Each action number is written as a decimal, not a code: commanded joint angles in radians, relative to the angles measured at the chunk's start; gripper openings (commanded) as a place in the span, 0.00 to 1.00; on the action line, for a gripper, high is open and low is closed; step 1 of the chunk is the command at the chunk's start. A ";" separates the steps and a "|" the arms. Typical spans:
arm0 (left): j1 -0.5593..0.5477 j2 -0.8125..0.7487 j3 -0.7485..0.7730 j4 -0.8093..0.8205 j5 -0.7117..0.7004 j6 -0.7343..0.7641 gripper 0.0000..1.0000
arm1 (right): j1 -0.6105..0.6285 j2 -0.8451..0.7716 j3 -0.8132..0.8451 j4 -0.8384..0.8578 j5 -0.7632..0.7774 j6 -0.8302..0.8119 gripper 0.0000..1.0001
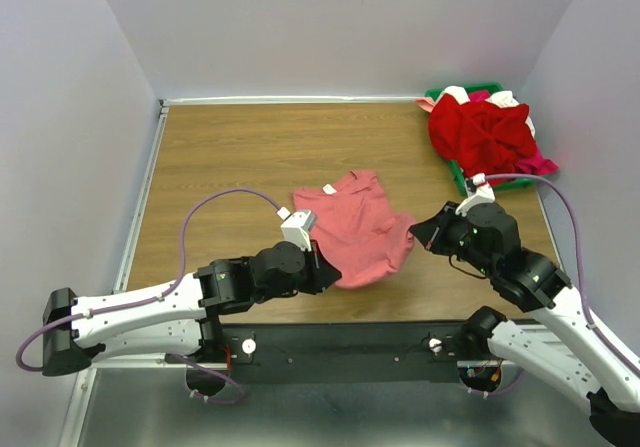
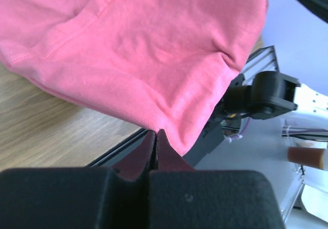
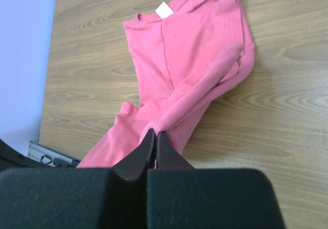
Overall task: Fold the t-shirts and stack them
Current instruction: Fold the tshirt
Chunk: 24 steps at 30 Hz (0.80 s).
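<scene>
1. Top external view: a plain salmon-pink cotton t-shirt (image 1: 355, 229) is found lying partly rumpled near the middle of the brown wooden table (image 1: 230, 152).
2. Left wrist view: the left gripper (image 2: 155, 134) is seen closed tight, with the shirt's near hem pinched at its tips.
3. Right wrist view: the right gripper (image 3: 155, 134) is likewise closed, nipping a folded edge of that shirt.
4. A heap of red, magenta and white t-shirts (image 1: 482, 132) is noted in a green plastic tray (image 1: 461, 179) at the far right.

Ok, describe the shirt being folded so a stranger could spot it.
On the wooden table, near its front middle, lies a salmon-pink t-shirt, pinched by the left hand and right hand. Unlike the red, magenta and white shirts heaped on the green tray far right, it lies alone with a white neck label.
</scene>
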 commanded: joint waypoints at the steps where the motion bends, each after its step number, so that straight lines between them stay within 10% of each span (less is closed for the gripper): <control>1: -0.003 -0.059 0.032 -0.031 -0.051 0.010 0.00 | 0.007 0.012 0.055 -0.017 0.049 -0.032 0.00; 24: 0.173 -0.019 -0.008 0.063 0.023 0.029 0.00 | 0.009 0.184 0.122 0.023 0.189 -0.041 0.00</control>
